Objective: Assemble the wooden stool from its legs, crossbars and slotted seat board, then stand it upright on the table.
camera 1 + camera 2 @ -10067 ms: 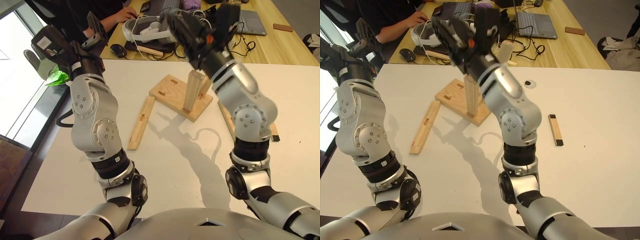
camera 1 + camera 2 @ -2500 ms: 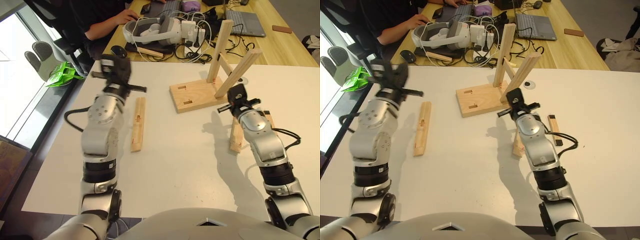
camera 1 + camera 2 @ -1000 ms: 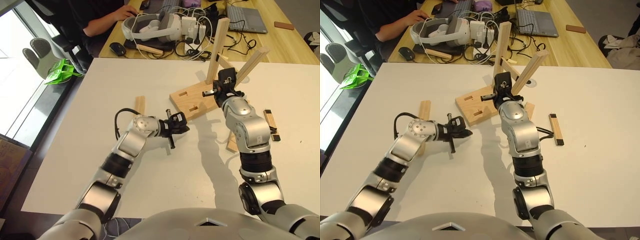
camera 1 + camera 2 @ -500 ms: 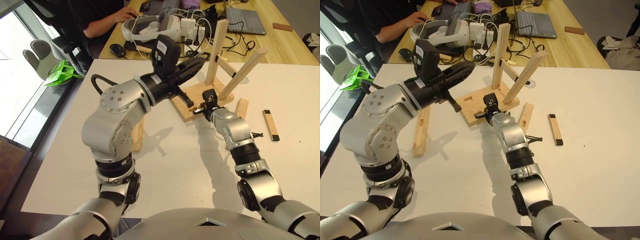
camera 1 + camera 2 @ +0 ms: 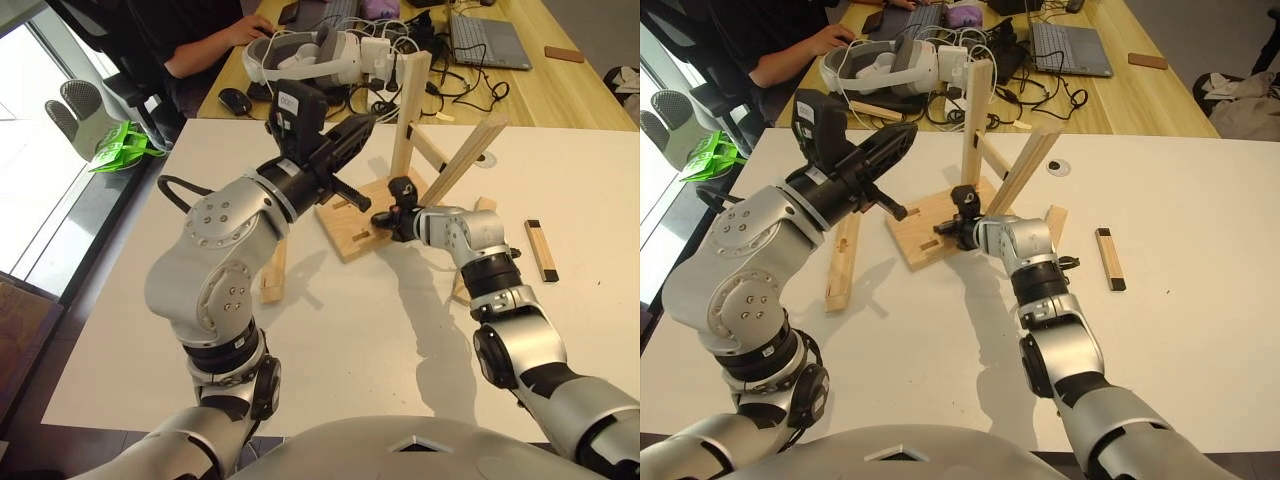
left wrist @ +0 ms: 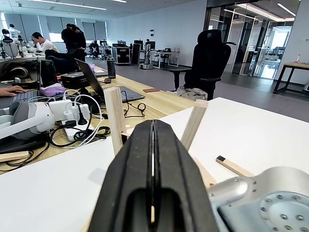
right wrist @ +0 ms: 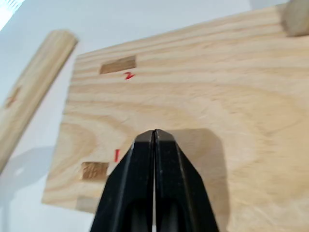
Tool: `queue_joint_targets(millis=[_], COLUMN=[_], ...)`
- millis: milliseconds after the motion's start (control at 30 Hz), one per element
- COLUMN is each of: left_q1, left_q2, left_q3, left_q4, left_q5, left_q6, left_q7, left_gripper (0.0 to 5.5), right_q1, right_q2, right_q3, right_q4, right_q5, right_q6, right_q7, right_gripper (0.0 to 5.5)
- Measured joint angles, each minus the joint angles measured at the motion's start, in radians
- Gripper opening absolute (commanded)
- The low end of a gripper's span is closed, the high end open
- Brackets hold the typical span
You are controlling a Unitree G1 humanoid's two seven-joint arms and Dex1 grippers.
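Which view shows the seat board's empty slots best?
Right wrist view: both empty slots lie close up beyond the right pincer. The eye views show them small on the seat board; the left wrist view catches the legs instead.

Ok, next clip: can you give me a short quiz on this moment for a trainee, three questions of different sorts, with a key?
1. True or false: the right pincer is shut, with its tip over the seat board.
2. How many legs stand in the board? A) one B) two C) four
3. Fill in: the right wrist view shows ___ empty slots in the board.
Key: 1 true; 2 B; 3 two.
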Motion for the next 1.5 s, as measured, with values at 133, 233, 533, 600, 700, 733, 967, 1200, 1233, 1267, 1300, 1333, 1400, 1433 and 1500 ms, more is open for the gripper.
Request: queue_joint_targets(millis=[133, 233, 533, 600, 700, 733, 967, 1200, 1233, 1267, 1300, 1333, 1400, 1433, 1500], left_q1=[0.013, 0.062, 0.113, 0.115, 0.116, 0.116, 0.118, 0.192, 0.197, 0.203, 0.205, 0.206, 0.204, 0.201, 0.190], left_q2=[0.085, 0.174, 0.201, 0.206, 0.213, 0.217, 0.228, 0.237, 0.237, 0.237, 0.237, 0.237, 0.234, 0.233, 0.223], left_q3=[0.022, 0.016, -0.013, -0.015, -0.022, -0.024, -0.064, -0.069, -0.069, -0.070, -0.070, -0.070, -0.072, -0.074, -0.076], left_q4=[0.051, 0.122, 0.143, 0.143, 0.144, 0.146, 0.157, 0.116, 0.110, 0.106, 0.105, 0.106, 0.108, 0.109, 0.116], left_q5=[0.003, 0.032, 0.036, 0.032, 0.029, 0.029, 0.021, 0.019, 0.019, 0.019, 0.019, 0.019, 0.019, 0.018, 0.016], left_q6=[-0.054, -0.129, -0.191, -0.193, -0.199, -0.201, -0.222, -0.224, -0.224, -0.224, -0.224, -0.224, -0.226, -0.229, -0.230], left_q7=[-0.006, -0.018, 0.001, 0.002, 0.002, 0.003, 0.005, 0.030, 0.035, 0.042, 0.046, 0.048, 0.052, 0.054, 0.063], left_gripper=[0.04, 0.04, 0.04, 0.04, 0.04, 0.04, 0.04, 0.04, 0.04, 0.04, 0.04, 0.04, 0.04, 0.04, 0.04], right_q1=[0.163, 0.194, 0.227, 0.229, 0.224, 0.214, 0.058, 0.242, 0.262, 0.272, 0.276, 0.276, 0.273, 0.271, 0.261], right_q2=[-0.197, -0.385, -0.530, -0.604, -0.698, -0.703, -0.514, -0.845, -0.885, -0.906, -0.904, -0.871, -0.767, -0.728, -0.640], right_q3=[0.286, 0.375, 0.220, 0.221, 0.243, 0.264, 0.278, 0.280, 0.245, 0.212, 0.185, 0.167, 0.159, 0.160, 0.180], right_q4=[-0.452, -0.672, -0.780, -0.762, -0.662, -0.589, -0.090, -0.622, -0.718, -0.810, -0.877, -0.913, -0.869, -0.831, -0.682], right_q5=[0.134, 0.126, 0.091, 0.079, 0.042, 0.004, -0.186, -0.162, -0.105, -0.035, 0.038, 0.086, 0.093, 0.085, 0.016], right_q6=[0.228, 0.230, 0.151, 0.083, -0.081, -0.145, -0.469, -0.436, -0.394, -0.351, -0.313, -0.293, -0.288, -0.287, -0.309], right_q7=[0.211, 0.263, 0.227, 0.292, 0.430, 0.445, 0.356, 0.676, 0.721, 0.758, 0.776, 0.770, 0.686, 0.648, 0.539], right_gripper=[0.00, 0.00, 0.00, 0.00, 0.00, 0.00, 0.00, 0.00, 0.00, 0.00, 0.00, 0.00, 0.00, 0.00, 0.00])
